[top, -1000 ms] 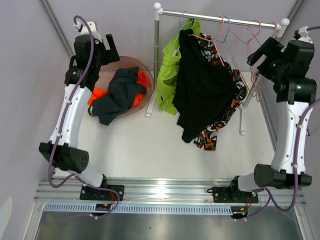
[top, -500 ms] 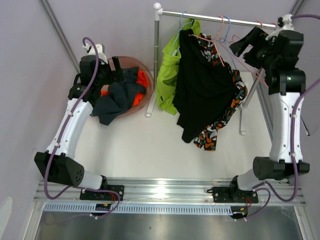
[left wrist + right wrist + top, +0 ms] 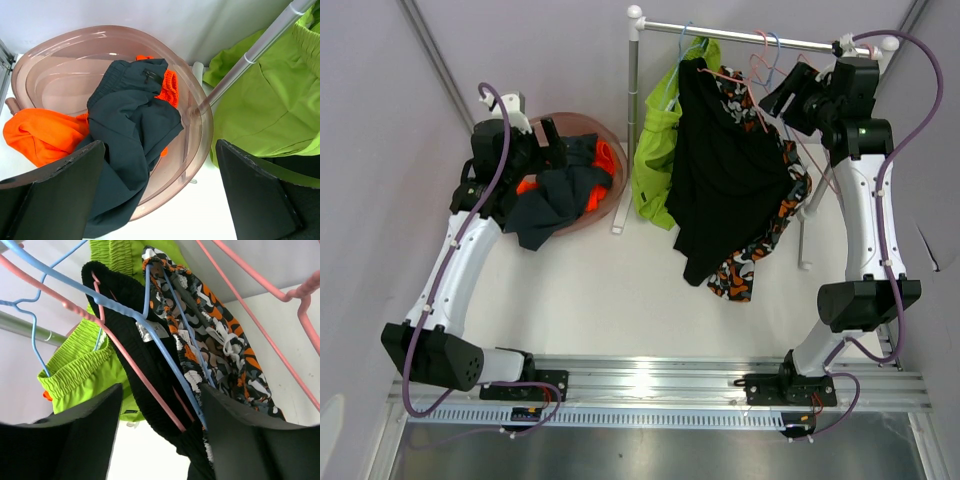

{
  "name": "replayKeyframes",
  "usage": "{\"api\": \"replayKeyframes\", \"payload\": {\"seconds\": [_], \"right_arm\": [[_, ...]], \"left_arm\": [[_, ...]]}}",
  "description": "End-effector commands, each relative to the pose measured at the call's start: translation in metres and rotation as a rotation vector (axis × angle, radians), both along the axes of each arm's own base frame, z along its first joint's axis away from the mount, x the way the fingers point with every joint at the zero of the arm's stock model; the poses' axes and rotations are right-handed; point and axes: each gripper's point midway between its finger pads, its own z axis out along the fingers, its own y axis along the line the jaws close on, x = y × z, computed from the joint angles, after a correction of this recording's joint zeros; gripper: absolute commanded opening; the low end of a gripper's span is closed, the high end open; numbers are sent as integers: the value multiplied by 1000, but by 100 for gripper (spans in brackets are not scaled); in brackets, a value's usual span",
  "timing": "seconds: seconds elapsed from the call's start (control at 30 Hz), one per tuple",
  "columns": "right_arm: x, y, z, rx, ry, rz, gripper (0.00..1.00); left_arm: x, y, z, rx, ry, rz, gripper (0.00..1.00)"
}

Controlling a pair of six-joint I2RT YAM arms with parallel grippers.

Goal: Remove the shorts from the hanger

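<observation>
Right gripper [image 3: 775, 100] has swung left to the black shorts [image 3: 725, 170] at upper right, jaws wide, empty (left gripper [image 3: 550, 140] likewise). Upper-left basin [image 3: 582, 118] holds a dark garment [image 3: 555, 190] and an orange garment [image 3: 607, 155].

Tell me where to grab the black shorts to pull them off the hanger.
Pinch the black shorts at the ribbed waistband's top edge, approaching from the right, where the right gripper faces it with jaws open. The band hangs as a long slanting loop.
</observation>
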Motion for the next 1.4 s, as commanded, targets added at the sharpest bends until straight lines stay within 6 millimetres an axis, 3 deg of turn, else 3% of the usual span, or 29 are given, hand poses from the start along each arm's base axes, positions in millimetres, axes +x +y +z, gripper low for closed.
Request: {"api": "replayKeyframes", "payload": {"seconds": [0.0, 0.13, 0.3, 0.43, 0.5, 0.63, 0.67, 0.73, 0.77, 0.87, 1.0, 1.07, 1.23, 1.33, 1.37], "right_arm": [[4, 2, 9, -13, -50, 1, 63], [8, 4, -1, -14, -36, 3, 39], [12, 7, -12, -19, -10, 12, 25], [12, 11, -22, -17, 12, 22, 0], [11, 13, -21, -19, 11, 26, 0], [2, -2, 7, -64, -46, -49, 0], [-1, -7, 15, -75, -60, -72, 0], [-11, -20, 30, -95, -83, -123, 0], [-16, -23, 43, -97, -109, -134, 0], [-31, -28, 64, -102, -149, -149, 0], [-48, -30, 76, -105, -163, -159, 0], [-59, -29, 81, -89, -168, -155, 0], [-79, -20, 89, -52, -179, -137, 0], [-92, -19, 93, -36, -181, -133, 0], [-95, -18, 94, -30, -181, -133, 0]], "left_arm": [[-4, -2, 15, -13, -55, -20, 99], [-5, -2, 18, -12, -61, -23, 99], [-6, -2, 15, -6, -54, -25, 99], [-7, -8, 14, -14, -55, -61, 99], [-9, -17, 17, -15, -66, -113, 99], [-26, -63, 41, 7, -133, -313, 99], [-37, -86, 48, 15, -153, -392, 99], [-55, -111, 65, 43, -206, -492, 99], [-72, -136, 71, 38, -226, -584, 99], [-106, -174, 85, 22, -271, -739, 99], [-147, -214, 100, -34, -337, -903, 99], [-170, -237, 99, -69, -367, -1011, 99], [-204, -290, 75, -93, -356, -1187, 99], [-215, -321, 61, -90, -347, -1258, 99], [-213, -334, 48, -84, -320, -1277, 99]]}}
